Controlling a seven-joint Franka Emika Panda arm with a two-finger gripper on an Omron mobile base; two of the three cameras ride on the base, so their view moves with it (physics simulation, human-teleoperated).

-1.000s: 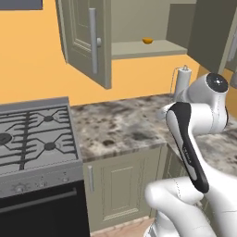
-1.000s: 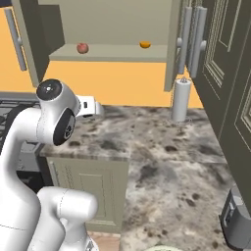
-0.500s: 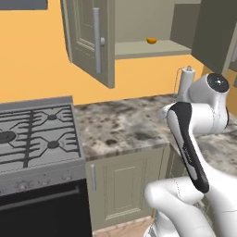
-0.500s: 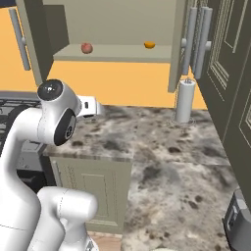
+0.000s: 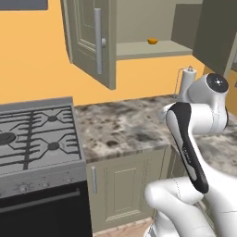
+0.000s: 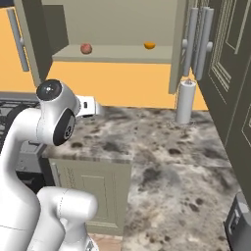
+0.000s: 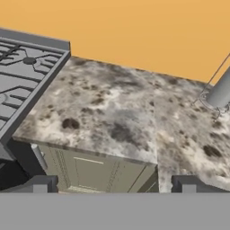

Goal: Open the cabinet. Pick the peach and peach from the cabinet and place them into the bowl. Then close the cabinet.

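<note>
The cabinet (image 6: pixel 115 22) hangs on the wall with both doors swung open. Its left door (image 5: pixel 90 39) juts out toward me. On its shelf lie a reddish peach (image 6: pixel 86 48) to the left and an orange peach (image 6: pixel 149 45) to the right; the orange peach (image 5: pixel 152 41) also shows from the left side. The bowl is out of view. My gripper (image 7: pixel 113 185) is open with nothing between its fingertips (image 7: pixel 39 184). It hovers low over the front edge of the speckled counter (image 7: pixel 117 112), well below the shelf.
A gas stove (image 5: pixel 32 139) adjoins the counter's left end. A paper towel roll (image 6: pixel 185 101) stands at the back by the cabinet's right door (image 6: pixel 179 46). A tall cabinet (image 6: pixel 230 73) walls the right side, and a grey toaster (image 6: pixel 240 225) sits at the near right.
The whole picture has slid slightly to the right, so the camera has moved a little. The arm keeps its pose and the gripper stays open. Both peaches lie where they were.
</note>
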